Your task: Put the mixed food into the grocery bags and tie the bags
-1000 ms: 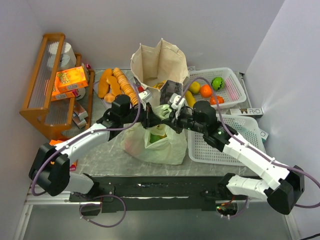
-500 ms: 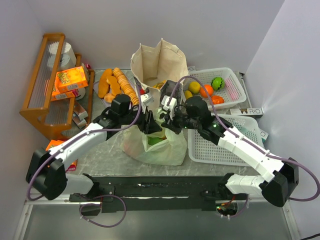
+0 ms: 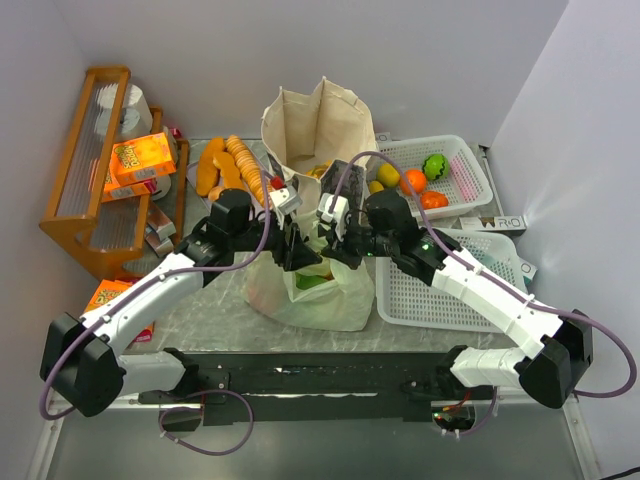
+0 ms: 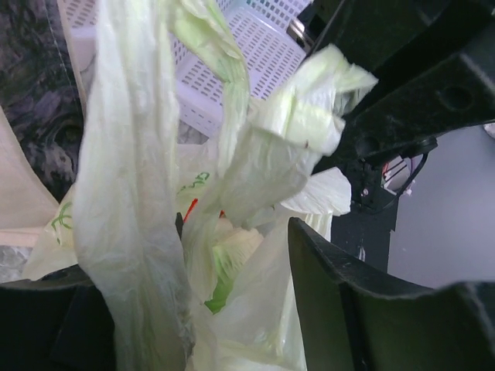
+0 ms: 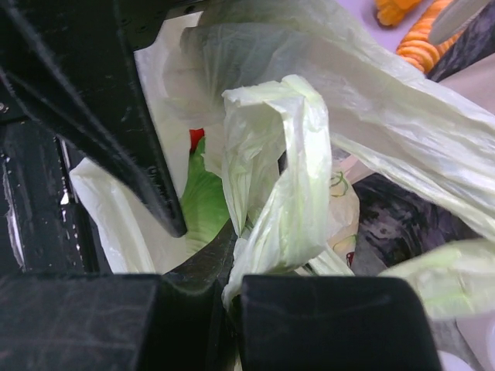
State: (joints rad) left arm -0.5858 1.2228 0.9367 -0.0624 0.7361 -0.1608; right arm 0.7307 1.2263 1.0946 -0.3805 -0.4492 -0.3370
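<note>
The pale-green plastic bag (image 3: 318, 292), food inside, sits just beneath my right pincer (image 3: 335, 245), clenched on a handle (image 5: 278, 178), and my left pincer (image 3: 300, 253), whose grip I cannot tell; I judge no knot is tied yet.

Bare tabletop (image 3: 215, 310) left of the green bag (image 3: 320, 295); tote (image 3: 318, 130) (just behind) probably blocks rearward passage.

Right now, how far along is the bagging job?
Food already sits in the plastic bag. The right tool pinches one of its handles, with the left tool close beside it; no knot yet. Fruit still waits in the basket, and the cloth bag stands open, untied.
</note>
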